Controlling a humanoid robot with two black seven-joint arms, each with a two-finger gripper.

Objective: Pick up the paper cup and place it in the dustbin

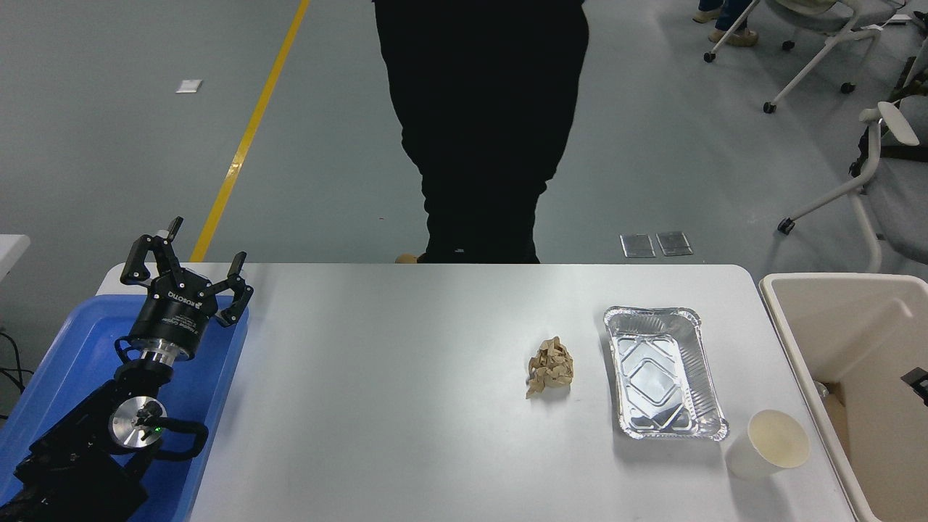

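We see the white table [406,406] carrying everything, with a person in black [482,130] standing at its far edge. Using the foil tray [663,371] as our landmark: the beige dustbin [797,341] stands well to its right, off the table's right edge, its thick rim running alongside that edge. Far to the tray's left, a blue plastic tray [65,348] overlaps the table's left edge, and our left end effector [190,270] is parked above it, its fingers spread apart and holding nothing. Between that and the foil tray lies a wide bare stretch of table. The crumpled brown paper wad [549,367] sits just left of the foil tray. The paper cup [770,444] stands upright just off the tray's near right corner, close to the dustbin's rim. Our right end effector is out of sight except for a fingertip over the dustbin.
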